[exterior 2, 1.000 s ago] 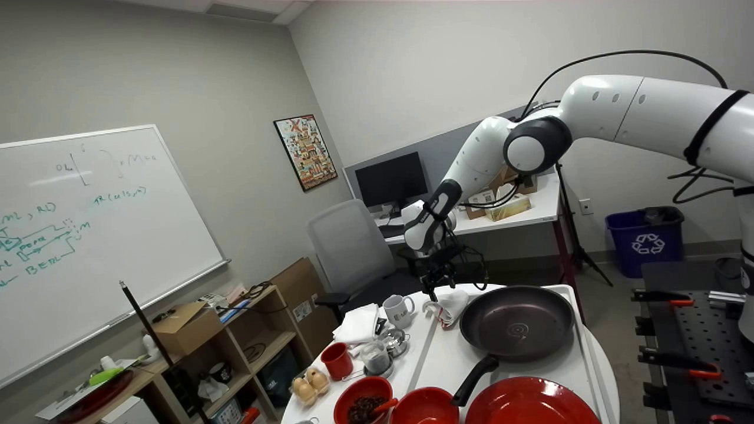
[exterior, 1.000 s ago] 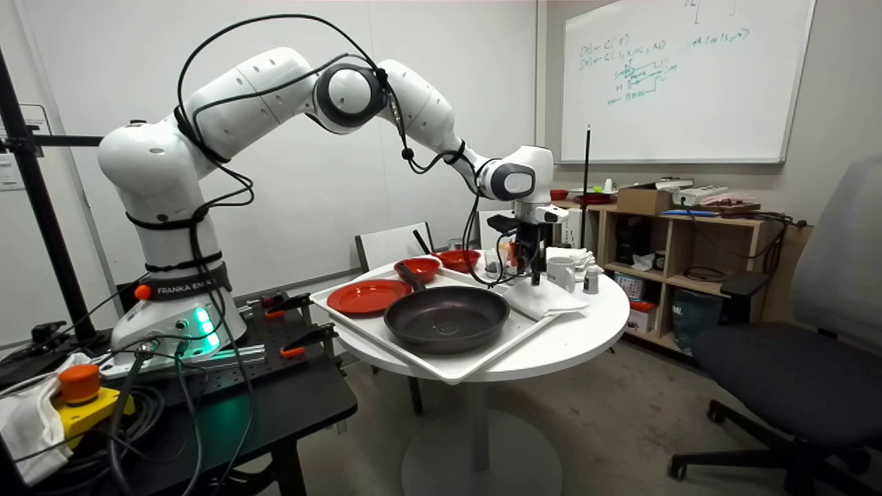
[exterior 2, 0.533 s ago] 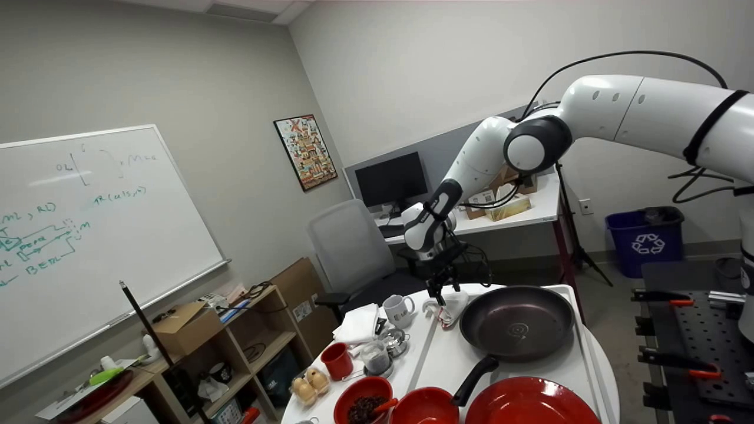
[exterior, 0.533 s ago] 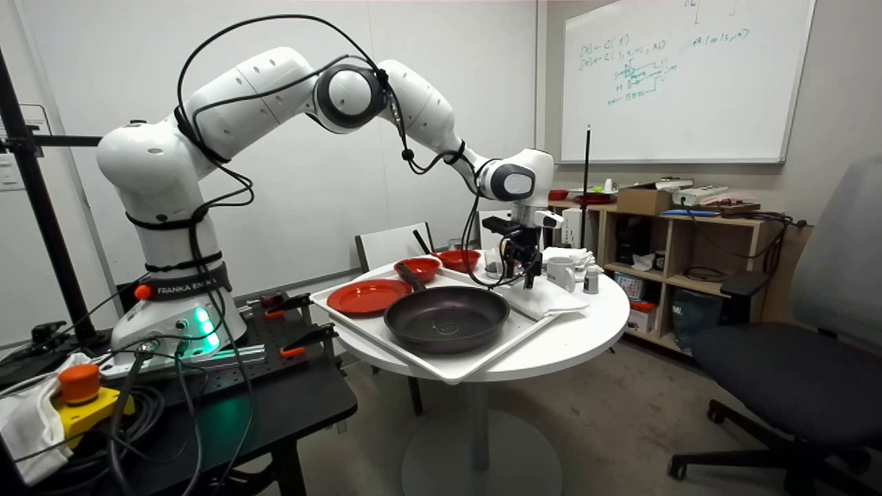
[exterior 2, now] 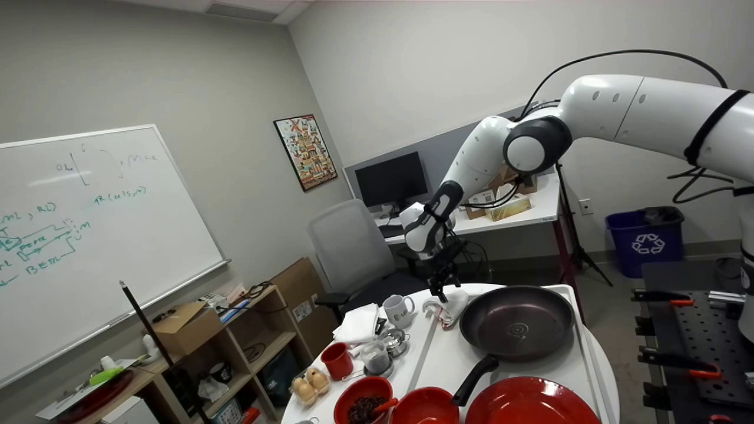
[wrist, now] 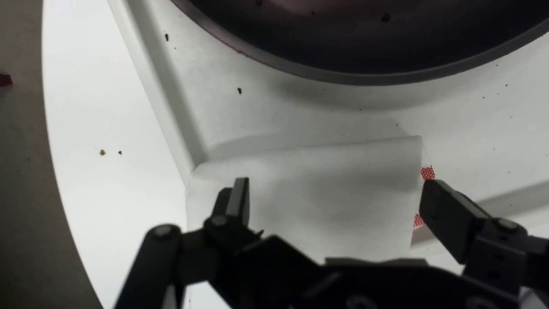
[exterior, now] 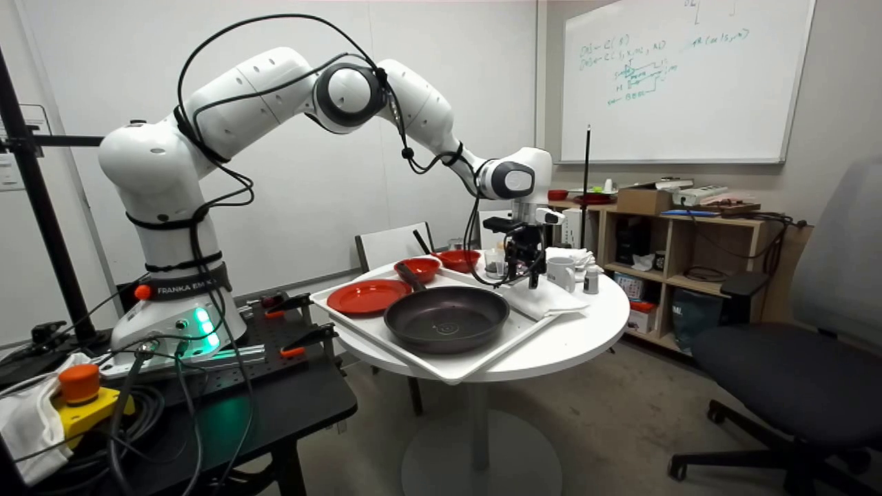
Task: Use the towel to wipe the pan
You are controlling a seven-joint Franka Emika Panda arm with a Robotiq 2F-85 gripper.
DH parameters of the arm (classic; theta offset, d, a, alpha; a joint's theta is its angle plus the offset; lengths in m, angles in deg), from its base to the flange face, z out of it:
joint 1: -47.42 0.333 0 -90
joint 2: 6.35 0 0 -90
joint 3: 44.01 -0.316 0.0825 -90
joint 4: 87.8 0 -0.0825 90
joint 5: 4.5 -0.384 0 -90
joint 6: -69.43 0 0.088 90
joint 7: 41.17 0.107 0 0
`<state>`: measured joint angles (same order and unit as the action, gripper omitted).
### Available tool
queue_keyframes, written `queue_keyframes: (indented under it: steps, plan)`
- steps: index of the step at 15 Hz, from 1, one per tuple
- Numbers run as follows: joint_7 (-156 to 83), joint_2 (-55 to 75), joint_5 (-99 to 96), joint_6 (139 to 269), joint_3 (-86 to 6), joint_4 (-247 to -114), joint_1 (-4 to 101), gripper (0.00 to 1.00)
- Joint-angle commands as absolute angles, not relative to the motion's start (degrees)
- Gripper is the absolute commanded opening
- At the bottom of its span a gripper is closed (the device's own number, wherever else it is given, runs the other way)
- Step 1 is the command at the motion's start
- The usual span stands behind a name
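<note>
The black pan (exterior: 446,320) sits on the white tray (exterior: 488,364) in both exterior views (exterior 2: 518,324). Its near rim and dark crumbs inside show at the top of the wrist view (wrist: 364,77). The towel, white and folded with red patches at one edge, lies beside the pan over the tray's edge (exterior: 551,303), (exterior 2: 452,307). In the wrist view the towel (wrist: 317,214) lies beneath and between the fingers. My gripper (exterior: 523,279) is open just above the towel, also seen in the wrist view (wrist: 336,182). Whether the fingertips touch the cloth I cannot tell.
A red plate (exterior: 368,296) and a red bowl (exterior: 418,269) stand beyond the pan. A mug (exterior 2: 399,311), a metal pot (exterior 2: 393,341), white cloths (exterior 2: 356,324), a red cup (exterior 2: 337,360) and eggs (exterior 2: 310,386) line the table side. Crumbs dot the tray.
The gripper has tilted from its more upright pose a second ago, then shifted slightly during the last half second. The towel and pan have not visibly moved.
</note>
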<state>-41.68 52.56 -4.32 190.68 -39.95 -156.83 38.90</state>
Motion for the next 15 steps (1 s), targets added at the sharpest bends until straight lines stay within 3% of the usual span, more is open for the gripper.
queue_keyframes:
  steps: [1, 15]
  plan:
    - [-41.76, 52.85, -4.38, 190.45, -39.91, -156.40, 38.86, 1.00]
    - [-40.47, 59.06, -3.30, 189.55, -39.25, -148.55, 40.87, 1.00]
